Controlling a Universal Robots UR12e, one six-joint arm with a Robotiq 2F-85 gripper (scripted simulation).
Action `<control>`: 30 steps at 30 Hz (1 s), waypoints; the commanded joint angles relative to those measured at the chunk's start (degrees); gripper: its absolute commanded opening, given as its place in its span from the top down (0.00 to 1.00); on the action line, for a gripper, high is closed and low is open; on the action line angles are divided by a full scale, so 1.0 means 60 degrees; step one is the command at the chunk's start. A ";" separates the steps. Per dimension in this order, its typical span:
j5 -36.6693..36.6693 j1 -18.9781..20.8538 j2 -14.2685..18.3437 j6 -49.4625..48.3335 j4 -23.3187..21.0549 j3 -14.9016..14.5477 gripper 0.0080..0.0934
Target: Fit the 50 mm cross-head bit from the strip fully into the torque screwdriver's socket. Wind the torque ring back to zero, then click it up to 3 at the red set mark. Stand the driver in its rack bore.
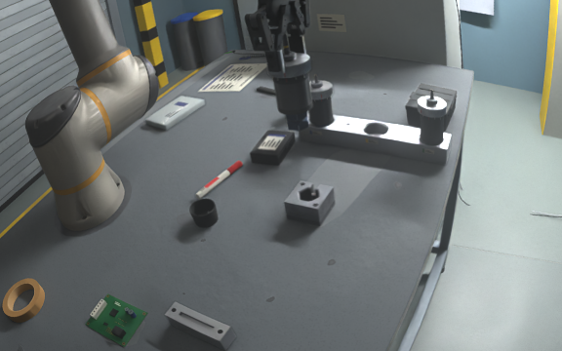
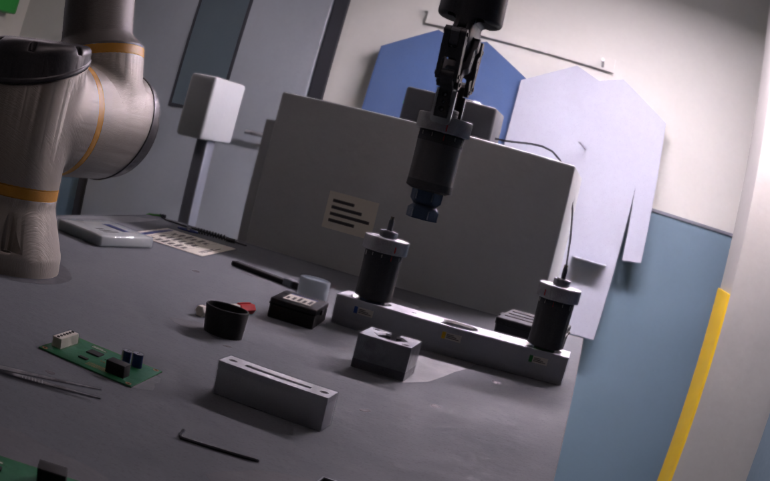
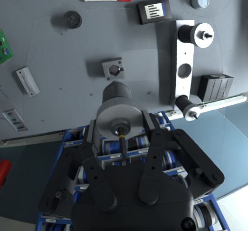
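The torque screwdriver hangs upright high above the bench, to the side of the silver rack. It is held at its light top ring by my closed gripper. A bit stands up out of its top socket. The rack's middle bore is open. Two other drivers stand in the rack's end bores. The grey hex fixture block sits on the bench below.
The rack driver stands just below and beside the hanging driver. A black box with a label, a red-and-white pen and a black cup lie on the bench. A slotted grey strip sits near the front edge.
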 commanded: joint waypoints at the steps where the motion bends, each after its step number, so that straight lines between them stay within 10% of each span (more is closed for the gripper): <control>1: 0.0000 0.0000 -0.0003 0.0000 -0.0009 -0.0016 1.00; 30: 0.0001 0.1807 0.0958 0.1803 -0.0277 -0.0714 1.00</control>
